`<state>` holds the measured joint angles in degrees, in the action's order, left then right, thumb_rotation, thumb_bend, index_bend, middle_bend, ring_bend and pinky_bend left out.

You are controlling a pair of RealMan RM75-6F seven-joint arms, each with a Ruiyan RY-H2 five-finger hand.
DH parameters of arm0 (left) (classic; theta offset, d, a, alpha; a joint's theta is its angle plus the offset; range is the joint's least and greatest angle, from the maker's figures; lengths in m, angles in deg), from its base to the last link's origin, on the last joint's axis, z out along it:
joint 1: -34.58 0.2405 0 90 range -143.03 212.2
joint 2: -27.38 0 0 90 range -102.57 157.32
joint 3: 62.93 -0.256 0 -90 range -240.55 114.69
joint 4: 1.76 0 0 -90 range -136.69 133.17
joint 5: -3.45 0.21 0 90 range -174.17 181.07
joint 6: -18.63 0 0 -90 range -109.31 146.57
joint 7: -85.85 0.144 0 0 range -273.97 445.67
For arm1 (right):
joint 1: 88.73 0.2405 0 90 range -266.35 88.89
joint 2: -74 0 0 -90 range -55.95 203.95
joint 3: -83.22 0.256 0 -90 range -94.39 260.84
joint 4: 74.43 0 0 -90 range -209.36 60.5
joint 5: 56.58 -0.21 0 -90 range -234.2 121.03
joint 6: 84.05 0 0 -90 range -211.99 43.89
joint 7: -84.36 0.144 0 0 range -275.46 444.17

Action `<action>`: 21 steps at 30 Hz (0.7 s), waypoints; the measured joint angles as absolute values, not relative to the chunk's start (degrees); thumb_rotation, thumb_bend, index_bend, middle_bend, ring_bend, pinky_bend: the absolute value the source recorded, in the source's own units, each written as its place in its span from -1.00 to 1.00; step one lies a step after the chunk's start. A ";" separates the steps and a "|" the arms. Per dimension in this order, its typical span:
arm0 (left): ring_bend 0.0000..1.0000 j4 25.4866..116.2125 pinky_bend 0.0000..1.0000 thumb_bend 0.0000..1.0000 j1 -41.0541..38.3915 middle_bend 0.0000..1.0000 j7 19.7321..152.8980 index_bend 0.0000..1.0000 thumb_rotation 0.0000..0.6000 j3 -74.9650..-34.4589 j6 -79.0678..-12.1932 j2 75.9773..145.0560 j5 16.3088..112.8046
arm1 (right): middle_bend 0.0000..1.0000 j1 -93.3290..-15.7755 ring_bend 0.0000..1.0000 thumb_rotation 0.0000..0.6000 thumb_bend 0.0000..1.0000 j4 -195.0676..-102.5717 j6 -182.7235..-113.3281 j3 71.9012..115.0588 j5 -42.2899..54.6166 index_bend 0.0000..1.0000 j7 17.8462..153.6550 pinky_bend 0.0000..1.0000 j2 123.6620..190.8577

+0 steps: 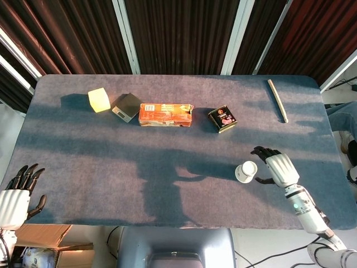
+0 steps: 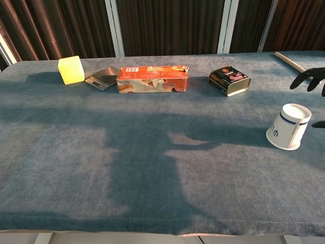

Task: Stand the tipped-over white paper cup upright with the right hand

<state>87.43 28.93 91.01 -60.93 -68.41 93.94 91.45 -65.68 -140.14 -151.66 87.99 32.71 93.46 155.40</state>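
The white paper cup, with a blue band, is on the blue cloth at the front right. Its wider end is down and its narrower round end faces up. My right hand is just right of the cup, fingers spread and holding nothing. A small gap shows between the dark fingertips and the cup. My left hand hangs off the table's front left corner, fingers apart and empty; the chest view does not show it.
Along the far side lie a yellow block, a small grey scale, an orange box and a dark tin. A pale stick lies at the far right. The table edge runs close behind my right wrist.
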 measured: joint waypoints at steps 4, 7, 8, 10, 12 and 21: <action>-0.95 87.47 -0.50 -0.21 29.02 -0.89 90.83 -0.68 1.00 -60.93 -68.54 93.84 91.49 | -0.22 -64.82 -0.18 1.00 -0.55 -139.36 -150.43 87.91 31.88 -0.06 92.57 0.11 156.45; -0.95 87.51 -0.50 -0.22 29.04 -0.89 90.71 -0.68 1.00 -60.92 -68.52 93.81 91.48 | -0.16 -64.49 -0.12 1.00 -0.48 -138.65 -149.92 87.77 31.54 0.01 92.20 0.17 157.07; -0.95 87.53 -0.50 -0.22 29.04 -0.89 90.71 -0.67 1.00 -60.92 -68.49 93.78 91.46 | -0.14 -64.42 -0.08 1.00 -0.44 -138.43 -149.83 87.71 31.47 0.05 92.11 0.20 157.25; -0.95 87.59 -0.50 -0.22 29.03 -0.89 90.64 -0.67 1.00 -60.93 -68.39 93.74 91.44 | -0.11 -64.31 -0.03 1.00 -0.38 -137.86 -149.79 87.60 31.33 0.11 91.84 0.25 157.67; -0.95 87.64 -0.50 -0.21 29.02 -0.89 90.59 -0.66 1.00 -60.93 -68.34 93.68 91.42 | -0.07 -64.27 0.02 1.00 -0.32 -137.34 -149.83 87.50 31.19 0.18 91.51 0.29 158.06; -0.95 87.79 -0.50 -0.21 29.03 -0.89 90.47 -0.65 1.00 -61.07 -68.13 93.53 91.48 | 0.05 -64.42 0.14 1.00 -0.13 -135.30 -151.54 87.54 30.65 0.36 90.46 0.38 159.80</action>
<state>87.79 29.03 90.47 -61.07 -68.13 93.53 91.48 -64.42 -135.30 -151.54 87.54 30.65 90.46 159.80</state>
